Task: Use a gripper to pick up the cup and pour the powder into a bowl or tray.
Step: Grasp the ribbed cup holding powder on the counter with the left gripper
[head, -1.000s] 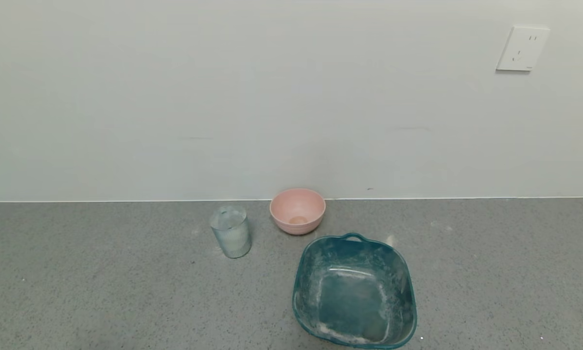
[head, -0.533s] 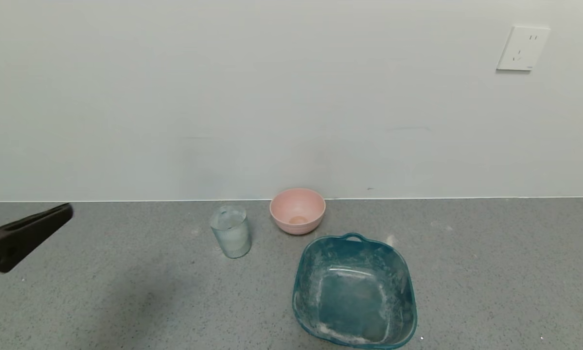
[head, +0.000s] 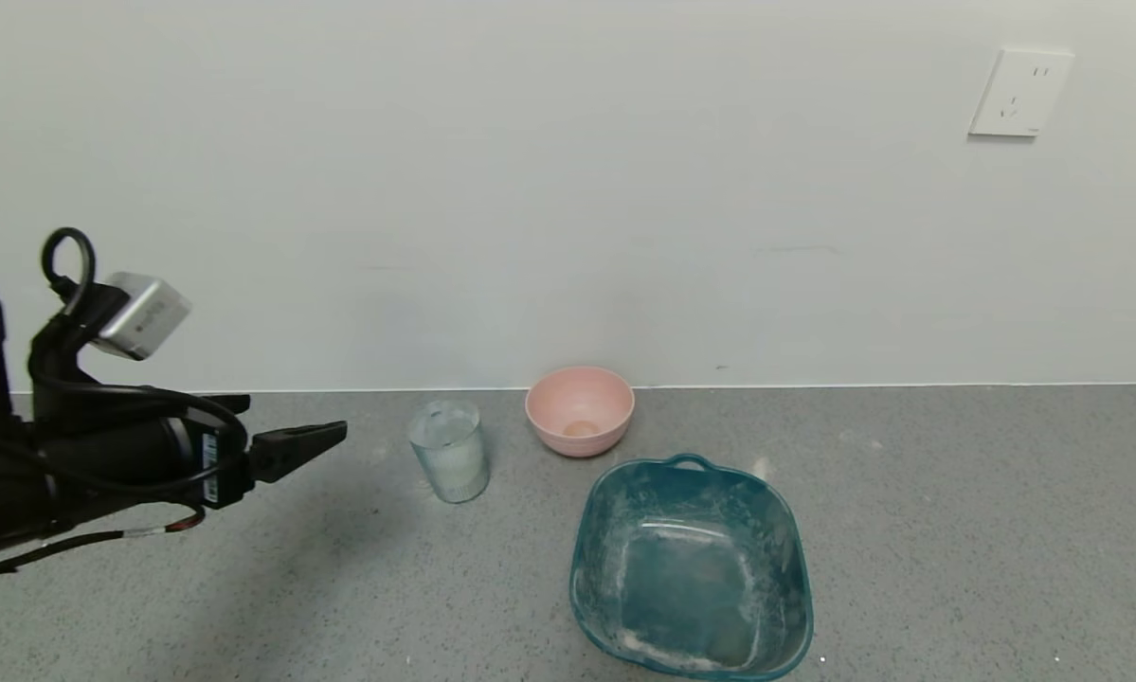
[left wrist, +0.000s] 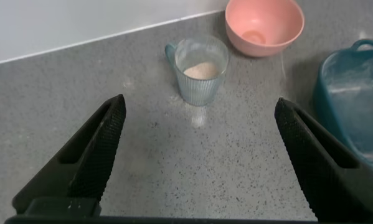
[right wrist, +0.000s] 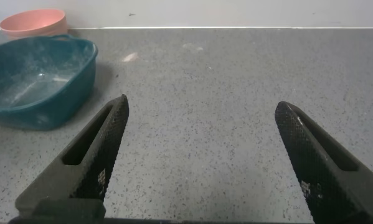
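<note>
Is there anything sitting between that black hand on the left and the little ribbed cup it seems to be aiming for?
Nothing visible. The left hand is open with only bare grey counter between it and the cup. The pink bowl and teal tray stand on the cup's far side, out of the path.

Left end effector (head: 288, 440) reaching in high with fingers (left wrist: 99, 149) spread wide, right end effector (right wrist: 202, 155) apparently parked, likewise spread
</note>
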Robot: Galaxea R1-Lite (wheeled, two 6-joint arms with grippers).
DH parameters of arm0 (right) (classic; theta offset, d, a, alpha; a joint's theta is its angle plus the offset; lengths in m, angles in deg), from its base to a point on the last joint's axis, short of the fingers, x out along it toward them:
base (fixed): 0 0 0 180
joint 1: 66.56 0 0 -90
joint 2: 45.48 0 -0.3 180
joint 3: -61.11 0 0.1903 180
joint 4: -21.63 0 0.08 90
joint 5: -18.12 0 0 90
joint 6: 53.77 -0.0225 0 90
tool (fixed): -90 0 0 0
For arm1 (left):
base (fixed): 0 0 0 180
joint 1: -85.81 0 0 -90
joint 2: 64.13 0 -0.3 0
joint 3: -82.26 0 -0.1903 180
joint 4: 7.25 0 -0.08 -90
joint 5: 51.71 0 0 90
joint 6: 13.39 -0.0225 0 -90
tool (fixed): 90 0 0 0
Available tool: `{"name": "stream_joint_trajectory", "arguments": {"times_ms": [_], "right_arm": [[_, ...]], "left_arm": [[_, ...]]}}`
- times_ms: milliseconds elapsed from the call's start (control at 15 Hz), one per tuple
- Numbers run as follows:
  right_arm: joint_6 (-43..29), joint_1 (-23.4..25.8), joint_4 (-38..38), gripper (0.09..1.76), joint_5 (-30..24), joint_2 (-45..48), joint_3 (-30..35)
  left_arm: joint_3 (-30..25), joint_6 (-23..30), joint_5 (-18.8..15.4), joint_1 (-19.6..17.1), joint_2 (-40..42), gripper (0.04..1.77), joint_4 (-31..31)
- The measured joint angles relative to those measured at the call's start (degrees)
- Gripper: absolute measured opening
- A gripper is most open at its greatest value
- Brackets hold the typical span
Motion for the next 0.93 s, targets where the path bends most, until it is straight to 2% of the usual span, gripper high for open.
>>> {"name": "stream_joint_trajectory", "arguments": {"times_ms": [400,933], "right_arm": [[-0.02,0.0,0.0,1.71,0.0,0.0,0.0],[0.0,0.0,0.0,1.71,0.0,0.0,0.0]], "left_arm": [[-8.87,-1.46,0.38,1.54,-15.41,1.72,-19.9],[-12.48,-3.47,1.32,5.62,-29.75,1.72,-30.81]]}}
